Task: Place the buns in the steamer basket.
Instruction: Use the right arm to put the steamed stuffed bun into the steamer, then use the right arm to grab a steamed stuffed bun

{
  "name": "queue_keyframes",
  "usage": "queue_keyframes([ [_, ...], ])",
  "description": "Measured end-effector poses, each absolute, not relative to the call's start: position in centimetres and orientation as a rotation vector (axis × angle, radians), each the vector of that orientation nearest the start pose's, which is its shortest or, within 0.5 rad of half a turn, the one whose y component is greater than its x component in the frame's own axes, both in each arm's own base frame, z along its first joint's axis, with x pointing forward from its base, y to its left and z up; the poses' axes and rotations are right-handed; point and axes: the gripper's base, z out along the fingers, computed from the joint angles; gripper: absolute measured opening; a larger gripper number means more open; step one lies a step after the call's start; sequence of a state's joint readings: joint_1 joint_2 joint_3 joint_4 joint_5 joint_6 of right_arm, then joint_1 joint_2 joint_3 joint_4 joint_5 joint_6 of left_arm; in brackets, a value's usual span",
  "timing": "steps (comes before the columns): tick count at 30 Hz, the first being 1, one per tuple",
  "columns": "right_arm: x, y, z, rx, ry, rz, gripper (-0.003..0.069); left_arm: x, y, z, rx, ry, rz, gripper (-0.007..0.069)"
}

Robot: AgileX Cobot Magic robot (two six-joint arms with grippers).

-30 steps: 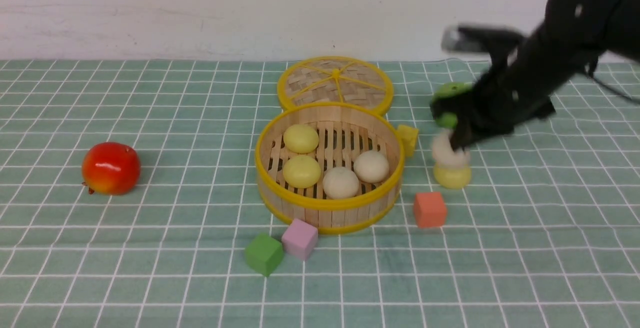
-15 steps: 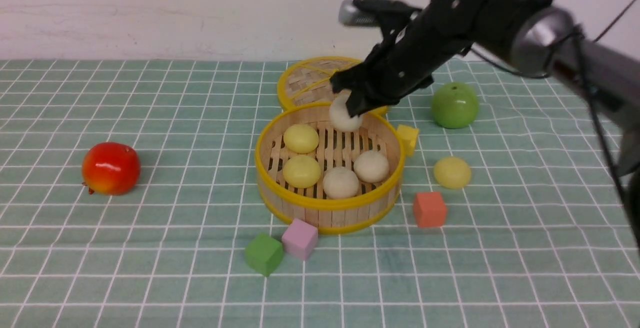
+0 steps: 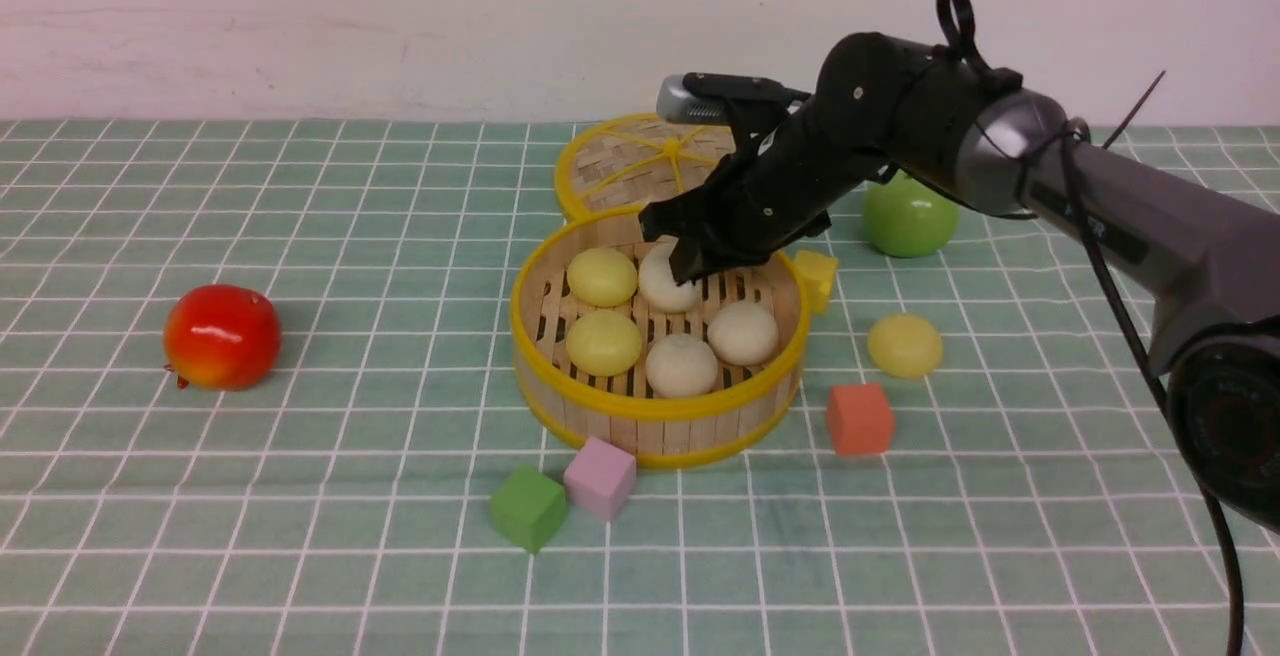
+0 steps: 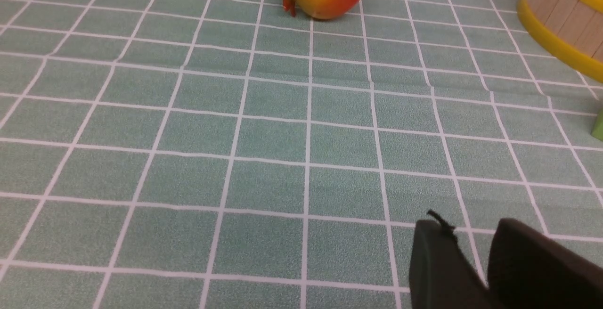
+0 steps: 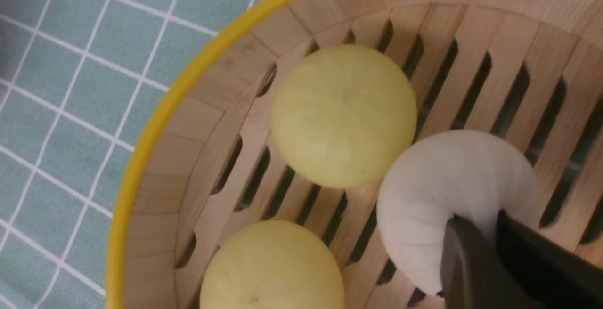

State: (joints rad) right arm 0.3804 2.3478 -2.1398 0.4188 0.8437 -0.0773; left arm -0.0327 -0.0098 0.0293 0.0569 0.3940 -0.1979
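The right gripper (image 5: 476, 222) is pinching a beige-white bun (image 5: 452, 182) inside the steamer basket (image 3: 660, 431). Four other buns (image 3: 681, 366) lie in this basket, and one pale yellow bun (image 3: 905, 345) rests on the tablecloth (image 3: 350, 536), near the orange cube (image 3: 860, 419).

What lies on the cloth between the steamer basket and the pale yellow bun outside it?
In the front view, the orange-red cube sits nearer the camera; the direct stretch is bare.

The white bun (image 3: 668, 279) has come down into the steamer basket (image 3: 665, 431).
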Motion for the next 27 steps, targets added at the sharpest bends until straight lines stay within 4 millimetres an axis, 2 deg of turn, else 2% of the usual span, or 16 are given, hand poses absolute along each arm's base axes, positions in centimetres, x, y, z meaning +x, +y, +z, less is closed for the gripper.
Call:
queue_keyframes([
  [5, 48.1, 22.2, 22.0, -0.351, 2.521, 0.627, 0.014, 5.2, 0.0, 16.9, -0.122, 1.894, -0.1, 0.0175],
  [9, 48.0, 22.2, 22.0, -0.358, 2.531, 0.628, 0.0272, 5.2, 0.0, 16.9, -0.122, 1.894, -0.1, 0.0179],
  [12, 47.6, 22.0, 23.2, -0.417, 2.51, 0.604, 0.0345, 5.2, 0.0, 16.9, -0.122, 1.893, -0.101, 0.0179],
  [14, 47.5, 21.8, 23.9, -0.446, 2.495, 0.584, 0.0358, 5.2, 0.0, 16.9, -0.122, 1.893, -0.101, 0.0181],
  [16, 47.2, 20.7, 25.9, -0.496, 2.46, 0.512, 0.0372, 5.2, 0.0, 16.9, -0.122, 1.893, -0.101, 0.0182],
  [17, 47.2, 20.4, 26.1, -0.5, 2.459, 0.498, 0.0373, 5.2, 0.0, 16.9, -0.122, 1.893, -0.101, 0.0182],
  [19, 47.2, 18.1, 27.5, -0.506, 2.473, 0.396, 0.0374, 5.2, 0.0, 16.9, -0.121, 1.893, -0.099, 0.0183],
  [20, 47.3, 17.7, 27.6, -0.501, 2.481, 0.377, 0.0373, 5.2, 0.0, 16.9, -0.121, 1.893, -0.099, 0.0183],
  [22, 47.6, 14.5, 27.7, -0.393, 2.562, 0.26, 0.0359, 5.2, 0.0, 16.9, -0.121, 1.893, -0.099, 0.0184],
  [23, 47.6, 14.5, 27.7, -0.393, 2.565, 0.26, 0.0358, 5.2, 0.0, 16.9, -0.121, 1.893, -0.099, 0.0184],
  [24, 47.7, 12.9, 27.3, -0.313, 2.613, 0.208, 0.0344, 5.2, 0.0, 16.9, -0.121, 1.893, -0.099, 0.0184],
  [25, 47.8, 12.3, 26.9, -0.277, 2.638, 0.182, 0.0336, 5.2, 0.0, 16.9, -0.121, 1.893, -0.099, 0.0184],
  [27, 47.7, 11.7, 26.3, -0.251, 2.671, 0.151, 0.0315, 5.2, 0.0, 16.9, -0.121, 1.893, -0.099, 0.0184],
])
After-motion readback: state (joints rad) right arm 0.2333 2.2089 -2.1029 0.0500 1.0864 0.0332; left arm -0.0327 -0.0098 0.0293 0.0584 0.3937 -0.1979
